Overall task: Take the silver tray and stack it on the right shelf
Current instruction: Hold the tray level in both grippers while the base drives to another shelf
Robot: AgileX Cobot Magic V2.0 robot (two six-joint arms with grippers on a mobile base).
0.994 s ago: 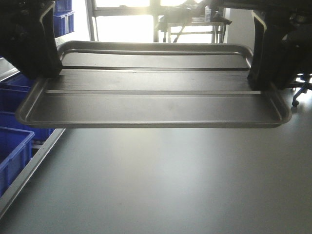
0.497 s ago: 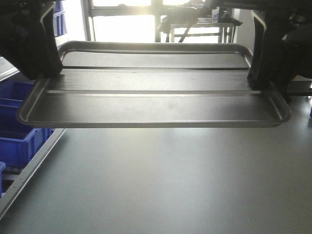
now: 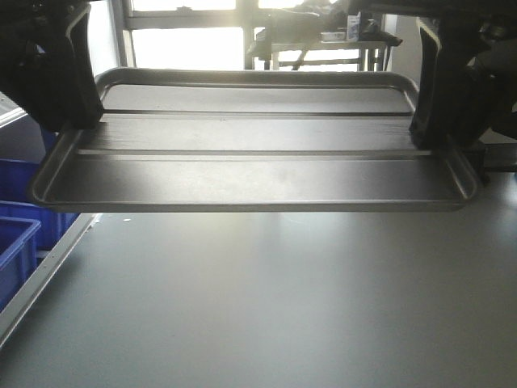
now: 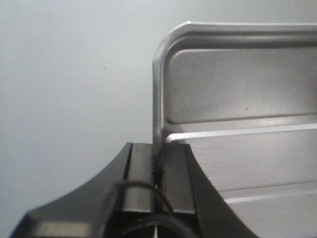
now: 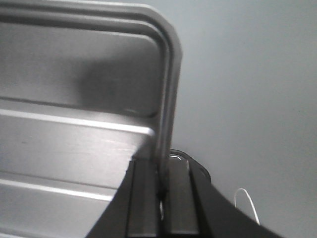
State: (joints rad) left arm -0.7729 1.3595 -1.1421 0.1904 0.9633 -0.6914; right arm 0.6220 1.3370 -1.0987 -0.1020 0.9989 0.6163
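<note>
The left pincer [image 4: 157, 156] and right pincer [image 5: 162, 171] pinch opposite ends of the silver tray [image 3: 258, 174] above the grey floor [image 3: 266, 307]. Blue bins [image 3: 18, 242] stand left of the tray, with windows [image 3: 186, 48] beyond it.

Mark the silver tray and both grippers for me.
silver tray [image 3: 258, 174], front view, floor between near ridge and rim.
left gripper [image 4: 158, 152], left wrist view, between fingertips at the tray rim.
right gripper [image 5: 162, 168], right wrist view, between fingertips at the tray rim.
</note>
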